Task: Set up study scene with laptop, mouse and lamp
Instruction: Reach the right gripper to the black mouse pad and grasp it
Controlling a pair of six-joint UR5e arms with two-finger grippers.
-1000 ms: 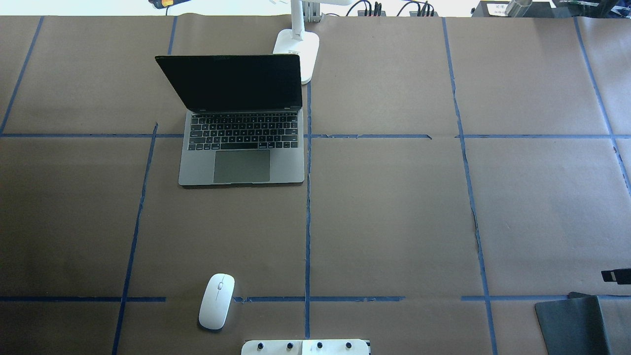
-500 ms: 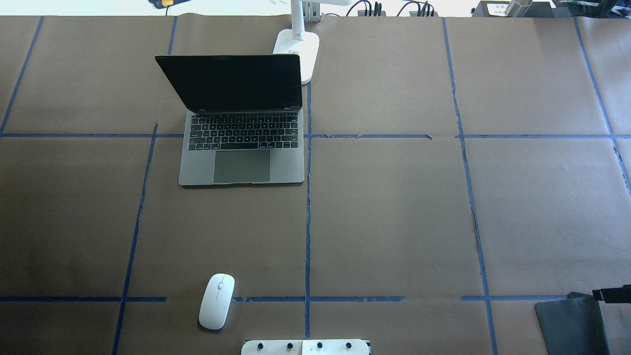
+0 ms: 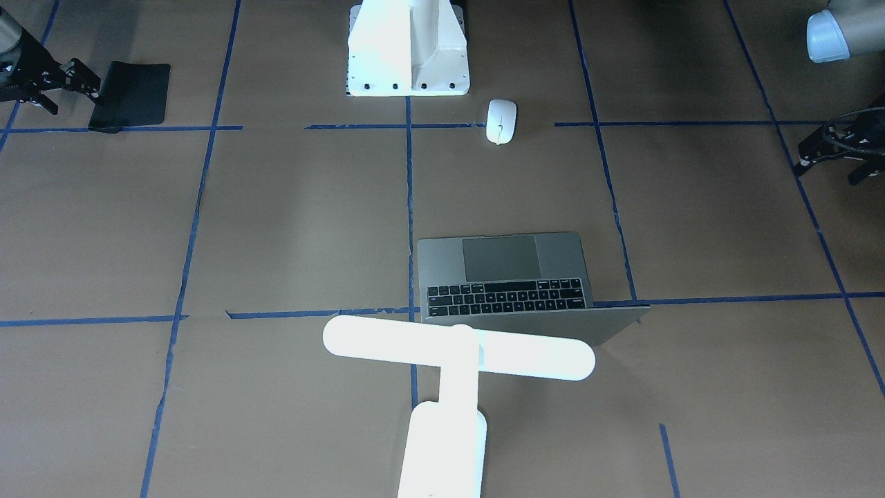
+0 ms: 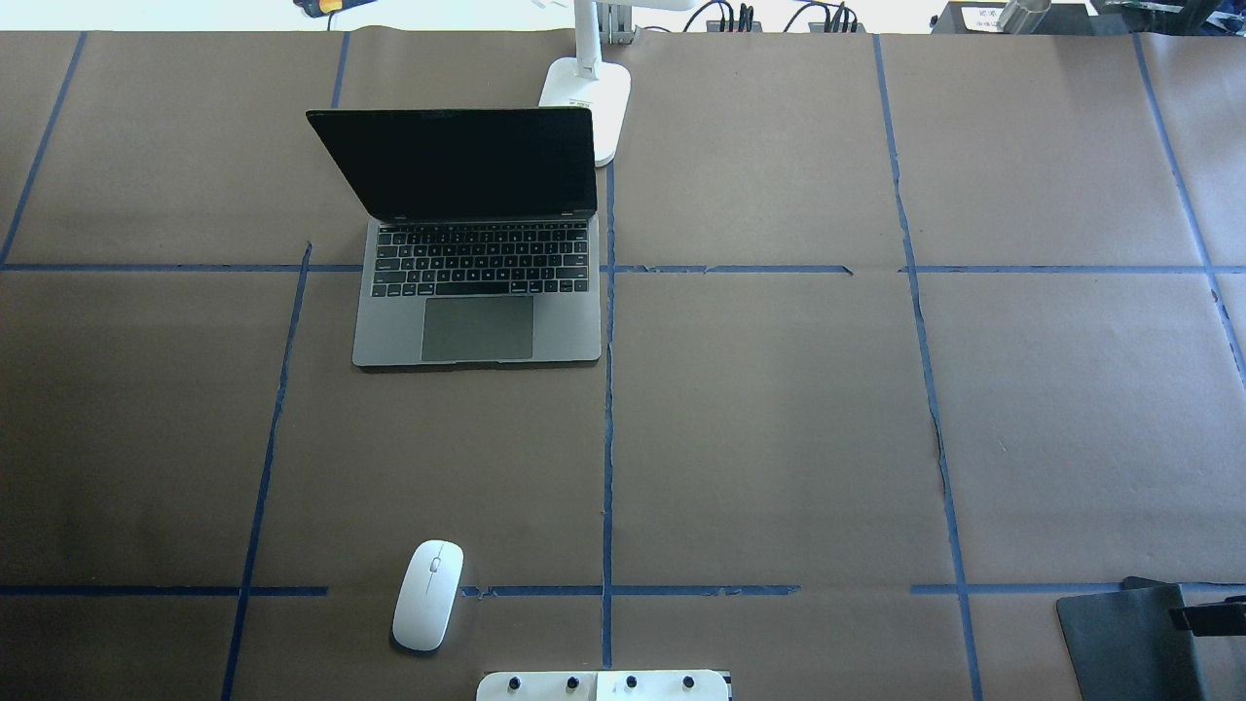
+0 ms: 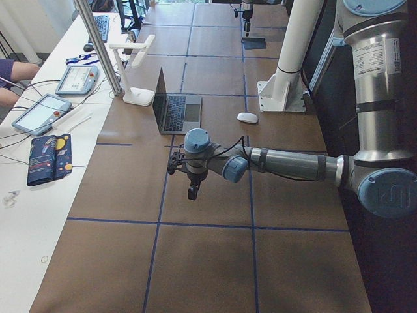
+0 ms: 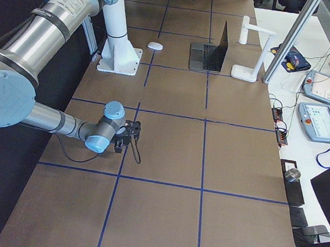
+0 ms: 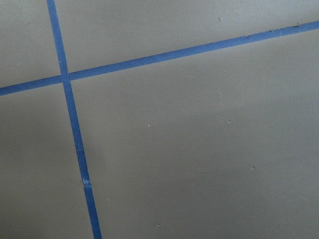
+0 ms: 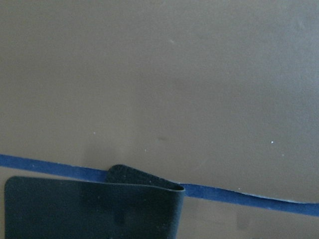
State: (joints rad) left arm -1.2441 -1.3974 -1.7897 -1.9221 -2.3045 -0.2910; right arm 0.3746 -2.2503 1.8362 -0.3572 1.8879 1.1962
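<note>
The laptop is sitting open on the tabletop, screen dark, keyboard facing the robot. It's on the far half, just left of the centre line of blue tape, with its right edge pretty much running along that line.

The lamp stands right behind the laptop's far right corner. From the side camera the base looks just beside the laptop rather than touching, but I can't say for sure. Its long bar head runs left to right on top of the stem, and from the front camera it crosses in front of the lid's top edge.

The mouse is at the near edge, left of centre and well apart from the laptop. It's lying flat in a gap in the tape line, just left of the white bolted block.

Over in the near right corner there's a black mat, folded over along its right side, with the under layer sticking out at the far edge. The right tool hovers at the mat's outer edge, and its fingers look spread.

The left tool is way out on the left side over bare tabletop, well apart from the laptop, mouse and lamp. It looks spread too. Its wrist camera only gets tabletop and a crossing of blue tape.
</note>
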